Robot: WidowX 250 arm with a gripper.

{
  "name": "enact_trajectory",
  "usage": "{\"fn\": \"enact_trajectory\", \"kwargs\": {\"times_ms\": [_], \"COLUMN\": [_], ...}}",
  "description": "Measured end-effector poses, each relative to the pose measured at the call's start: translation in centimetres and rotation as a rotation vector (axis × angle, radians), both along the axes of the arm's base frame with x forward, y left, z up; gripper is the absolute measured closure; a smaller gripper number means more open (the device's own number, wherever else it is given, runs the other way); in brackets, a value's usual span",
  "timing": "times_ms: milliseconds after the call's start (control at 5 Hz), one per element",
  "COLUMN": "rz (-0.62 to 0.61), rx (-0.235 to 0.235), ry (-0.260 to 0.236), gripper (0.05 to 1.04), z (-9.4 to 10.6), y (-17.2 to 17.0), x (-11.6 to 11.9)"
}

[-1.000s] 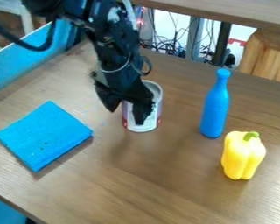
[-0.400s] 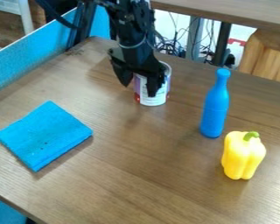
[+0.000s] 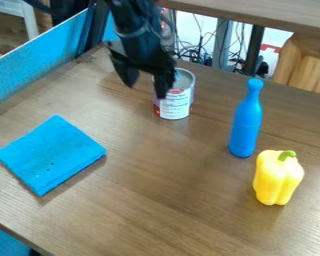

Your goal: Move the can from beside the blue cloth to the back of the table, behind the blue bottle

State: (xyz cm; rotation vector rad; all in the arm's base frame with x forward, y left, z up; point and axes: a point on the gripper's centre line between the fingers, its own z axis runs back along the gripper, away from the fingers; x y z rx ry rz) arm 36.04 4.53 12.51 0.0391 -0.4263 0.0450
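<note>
Claw apart, beside upright can.
Can stands at far part of wooden bench, to the view's right of the claw's middle; one finger overlaps the can's left side in view, the other is well left of it. Contact between finger and can: cannot tell. Can not between the two fingers. Folded blue cloth flat at left; blue bottle upright at right, yellow pepper near it, toward the camera.

Blue bottle & cloth; yel. pepper w/ grn. stem.
</note>
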Motion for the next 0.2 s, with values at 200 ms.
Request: {"fn": "enact_trajectory", "kwargs": {"times_ms": [200], "rz": [0.014], "rx": [-0.076], "ry": [0.07], "gripper": [0.083], "z": [2.57], "y": [0.95], "x": [-3.16]}}
